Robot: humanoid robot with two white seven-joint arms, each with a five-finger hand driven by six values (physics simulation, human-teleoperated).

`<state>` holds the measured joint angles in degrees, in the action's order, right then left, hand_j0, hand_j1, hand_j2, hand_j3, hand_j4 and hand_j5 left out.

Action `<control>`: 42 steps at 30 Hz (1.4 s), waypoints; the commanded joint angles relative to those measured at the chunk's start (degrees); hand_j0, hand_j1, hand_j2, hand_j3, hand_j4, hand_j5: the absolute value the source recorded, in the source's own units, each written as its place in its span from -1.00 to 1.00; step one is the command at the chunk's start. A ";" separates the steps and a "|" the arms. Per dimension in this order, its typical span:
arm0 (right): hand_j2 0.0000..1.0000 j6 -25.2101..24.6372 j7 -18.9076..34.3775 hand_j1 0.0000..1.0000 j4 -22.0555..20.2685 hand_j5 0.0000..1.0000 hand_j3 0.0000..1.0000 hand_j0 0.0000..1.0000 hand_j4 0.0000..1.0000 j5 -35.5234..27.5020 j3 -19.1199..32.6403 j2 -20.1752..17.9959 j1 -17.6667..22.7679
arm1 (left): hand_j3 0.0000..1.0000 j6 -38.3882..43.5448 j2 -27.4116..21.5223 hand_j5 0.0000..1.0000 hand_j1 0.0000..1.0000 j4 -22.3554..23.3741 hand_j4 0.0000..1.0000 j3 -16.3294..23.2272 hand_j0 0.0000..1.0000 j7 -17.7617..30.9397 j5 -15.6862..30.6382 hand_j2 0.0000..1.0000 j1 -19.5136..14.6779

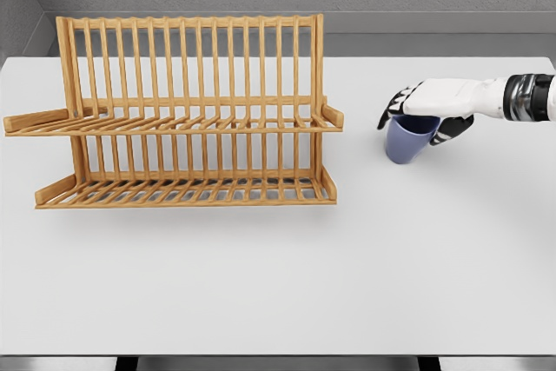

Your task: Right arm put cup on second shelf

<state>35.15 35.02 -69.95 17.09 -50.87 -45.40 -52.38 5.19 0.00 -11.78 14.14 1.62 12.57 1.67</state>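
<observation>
Head view — my right hand (426, 119) over cup (410, 138), fingers curled round its rim from above, so I call grasp made. Cup hangs right of rack (187, 115), well apart from it, tilted; whether it touches table (347, 284) I cannot tell. Left arm not visible. Progress: pickup looks done — carry across to rack and setting cup on upper shelf (174, 124) all left. Shelf bare so far.

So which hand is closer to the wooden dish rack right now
Right. The right hand grips the blue cup just right of the wooden dish rack. The left hand is out of view.
</observation>
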 commanded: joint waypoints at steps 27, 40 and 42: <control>0.24 -0.15 -0.02 0.24 -19.17 0.24 0.24 0.24 0.24 -0.57 13.25 -2.32 -0.18 | 1.00 0.00 0.00 1.00 1.00 0.00 1.00 0.01 1.00 -0.04 0.00 1.00 0.00; 0.23 -0.15 -0.02 0.23 -28.05 0.23 0.23 0.23 0.23 -0.48 13.87 -2.06 -1.76 | 1.00 0.00 0.00 1.00 1.00 0.00 1.00 0.01 1.00 0.05 0.00 1.00 0.00; 0.24 -0.15 -0.02 0.24 -28.40 0.24 0.24 0.24 0.24 -0.48 13.34 -1.62 -1.85 | 1.00 0.00 0.00 1.00 1.00 0.00 1.00 0.01 1.00 0.05 0.00 1.00 0.09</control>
<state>35.19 35.06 -97.74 16.89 -37.26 -47.30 -54.32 5.19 0.00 -11.78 14.15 1.62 12.56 1.67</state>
